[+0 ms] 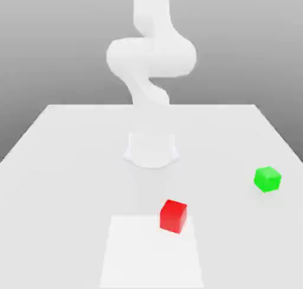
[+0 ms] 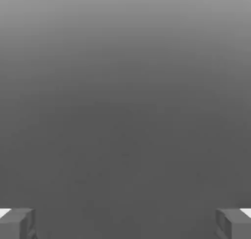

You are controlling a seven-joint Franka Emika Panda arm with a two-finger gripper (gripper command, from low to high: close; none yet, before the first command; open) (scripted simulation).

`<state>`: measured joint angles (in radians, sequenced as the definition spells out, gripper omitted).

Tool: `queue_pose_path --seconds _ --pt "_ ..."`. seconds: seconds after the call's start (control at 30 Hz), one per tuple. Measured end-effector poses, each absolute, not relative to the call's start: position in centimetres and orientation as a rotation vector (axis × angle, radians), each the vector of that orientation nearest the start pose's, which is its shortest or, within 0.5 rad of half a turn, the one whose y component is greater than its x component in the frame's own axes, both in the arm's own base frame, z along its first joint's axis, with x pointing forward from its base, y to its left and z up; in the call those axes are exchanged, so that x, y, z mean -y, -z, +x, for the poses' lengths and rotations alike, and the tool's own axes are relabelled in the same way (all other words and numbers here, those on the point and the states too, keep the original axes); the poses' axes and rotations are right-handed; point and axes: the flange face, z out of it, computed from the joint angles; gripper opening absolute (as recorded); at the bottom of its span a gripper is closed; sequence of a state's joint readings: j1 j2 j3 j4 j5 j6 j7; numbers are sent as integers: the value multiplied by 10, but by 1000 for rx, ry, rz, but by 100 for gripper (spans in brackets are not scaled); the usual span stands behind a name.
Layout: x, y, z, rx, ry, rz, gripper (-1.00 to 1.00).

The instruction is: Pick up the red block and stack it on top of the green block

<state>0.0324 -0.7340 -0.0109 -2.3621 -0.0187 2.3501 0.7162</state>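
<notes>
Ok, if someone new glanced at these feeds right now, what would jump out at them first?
The two bright cubes on the pale table: the red block sits near the front, just right of center in the exterior view, and the green block lies apart from it, farther back toward that view's right. Behind them the white arm rises from its base, and in the hand view the hand is open with nothing between its fingertips.

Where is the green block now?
In the exterior view, the green block sits on the white table at the exterior view's right, apart from the red block, which lies nearer the front centre.
</notes>
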Motion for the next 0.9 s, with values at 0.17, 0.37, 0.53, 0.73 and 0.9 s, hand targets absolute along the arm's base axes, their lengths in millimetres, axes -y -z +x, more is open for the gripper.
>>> queue_pose_path --seconds 0.17,0.37,0.53,0.73,0.9 --pt "-23 -538 416 -605 778 -2845 0" --pt "-39 -399 417 -185 509 -3052 0" --pt "-49 -294 385 197 254 -3120 0" --pt "-53 -202 335 546 12 -3093 0" --pt "-53 -159 333 564 0 -3091 0"
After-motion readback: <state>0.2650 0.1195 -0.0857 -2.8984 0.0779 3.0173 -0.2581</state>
